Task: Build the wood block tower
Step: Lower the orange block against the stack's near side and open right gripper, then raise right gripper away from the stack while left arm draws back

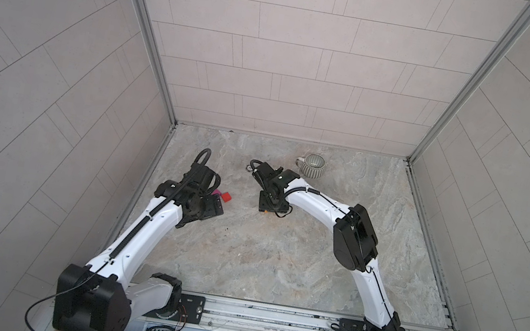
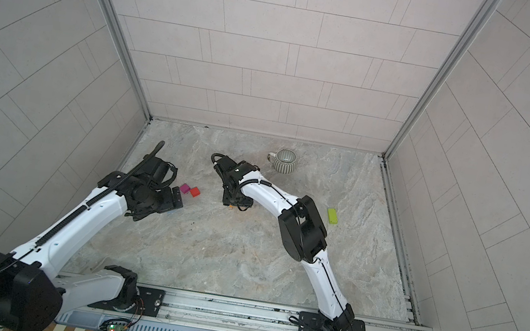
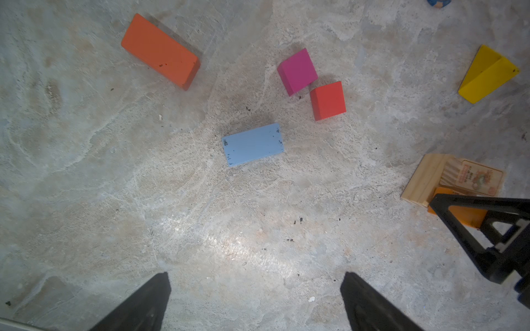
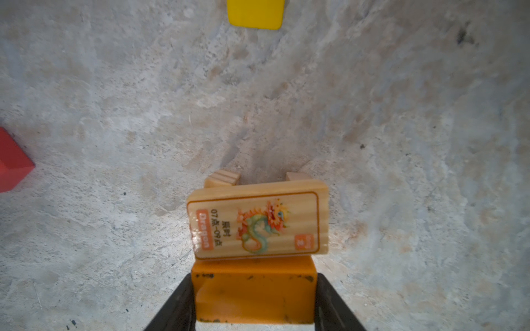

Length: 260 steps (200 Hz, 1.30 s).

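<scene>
Orange block (image 4: pixel 253 295) to be seated level
Both top views: left arm (image 1: pixel 144 226) and right arm (image 1: pixel 309 199) are bent, wrists down over the counter (image 1: pixel 275 266). Left wrist view: the left end effector (image 3: pixel 255 276) is spread, empty. Right wrist view: the block is clamped by the right end effector (image 4: pixel 255 286) beside the dragon block (image 4: pixel 256 223) atop 2 tan blocks (image 4: pixel 223 178).

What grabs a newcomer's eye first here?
The right gripper clamped on an orange block, right beside the dragon-printed block that bridges two tan blocks. Next, the open left gripper near a loose blue block, magenta block and red block; a striped mug stands at the back.
</scene>
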### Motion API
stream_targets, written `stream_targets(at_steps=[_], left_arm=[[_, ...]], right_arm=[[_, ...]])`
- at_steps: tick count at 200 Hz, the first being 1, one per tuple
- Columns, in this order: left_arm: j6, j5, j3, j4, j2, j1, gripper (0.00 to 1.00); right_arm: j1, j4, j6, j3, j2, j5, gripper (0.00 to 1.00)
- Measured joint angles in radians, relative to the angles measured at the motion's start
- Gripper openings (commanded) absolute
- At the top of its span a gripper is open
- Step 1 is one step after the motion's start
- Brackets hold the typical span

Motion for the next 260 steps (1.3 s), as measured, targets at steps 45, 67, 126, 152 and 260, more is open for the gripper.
stream_targets(at_steps=[45,67,126,152,260], left_arm=[[0.0,0.0,0.0,0.0,0.0,0.0,1.0],[0.0,0.0,0.0,0.0,0.0,0.0,1.0],[0.003,0.01,0.0,0.001,0.0,0.0,1.0],[0.003,0.011,0.0,0.001,0.0,0.0,1.0],[0.094,0.036,-0.001,0.018,-0.065,0.007,1.0]], right_arm=[[0.0,0.002,0.018,0.0,0.0,0.011,0.59],[0.0,0.008,0.024,0.0,0.0,0.012,0.6],[0.0,0.021,0.034,0.0,0.0,0.011,0.65],[0.0,0.023,0.033,0.0,-0.001,0.011,0.68],[0.001,0.065,-0.025,-0.167,-0.201,0.021,0.74]])
